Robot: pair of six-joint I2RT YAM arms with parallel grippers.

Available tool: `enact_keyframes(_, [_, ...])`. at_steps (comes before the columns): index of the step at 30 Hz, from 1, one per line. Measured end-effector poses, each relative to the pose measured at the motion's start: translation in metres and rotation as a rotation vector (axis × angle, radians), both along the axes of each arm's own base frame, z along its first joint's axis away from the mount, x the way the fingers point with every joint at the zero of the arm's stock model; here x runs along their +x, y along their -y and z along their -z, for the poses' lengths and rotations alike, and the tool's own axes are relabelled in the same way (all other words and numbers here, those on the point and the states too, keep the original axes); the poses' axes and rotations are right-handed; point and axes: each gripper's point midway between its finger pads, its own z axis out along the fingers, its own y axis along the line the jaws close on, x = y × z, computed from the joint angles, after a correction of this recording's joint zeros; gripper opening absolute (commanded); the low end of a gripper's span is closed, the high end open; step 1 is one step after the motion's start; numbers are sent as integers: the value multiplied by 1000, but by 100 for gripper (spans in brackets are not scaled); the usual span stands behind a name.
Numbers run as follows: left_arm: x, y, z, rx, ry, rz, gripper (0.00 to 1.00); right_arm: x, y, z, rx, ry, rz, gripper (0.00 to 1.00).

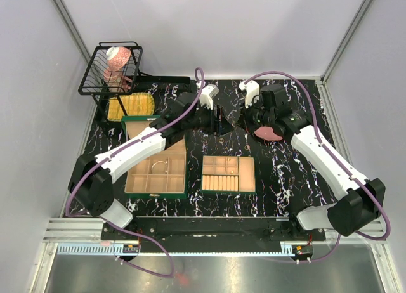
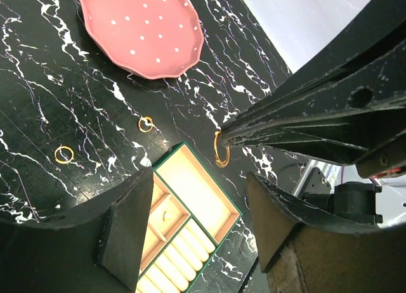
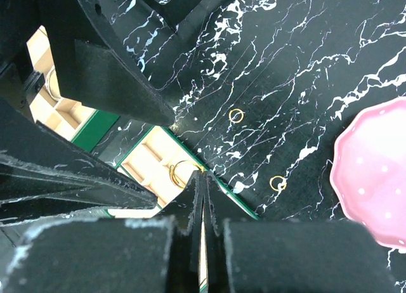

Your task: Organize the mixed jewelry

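Note:
My right gripper is shut on a gold wire hoop and holds it by the tips above the corner of a green box with beige compartments. The left wrist view shows that same gold hoop hanging from the right gripper's black fingertips, just beyond my left gripper. The left gripper is open with nothing between its fingers, above the green box. Two small gold rings lie loose on the black marbled table. From above, both grippers meet at the table's middle back.
A pink white-dotted plate sits right of the grippers. Two open green boxes lie at the front middle, the left one with a thin hoop inside. A black wire basket stands at the back left, with a yellow tray beside it.

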Motion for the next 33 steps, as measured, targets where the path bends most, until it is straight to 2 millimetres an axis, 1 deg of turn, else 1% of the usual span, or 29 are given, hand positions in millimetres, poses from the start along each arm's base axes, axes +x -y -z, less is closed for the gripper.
enact_keyframes(3, [2,2,2,-6,-11,-4,58,-1,0,2,3,-7,3,0])
enact_keyframes(5, [2,3,5,-6,-24,-6,53,-1,0,4,3,-11,6,0])
enact_keyframes(7, [3,4,8,-7,-35,-7,50,-2,0,6,1,-17,6,0])
enact_keyframes(12, [4,6,8,-19,-41,-4,50,-4,1,10,-1,-26,7,0])
enact_keyframes(21, [3,8,8,-29,-52,-3,47,-5,1,6,8,-15,10,0])
enact_keyframes(33, [4,14,13,-47,-83,8,29,-5,2,10,6,-17,17,0])
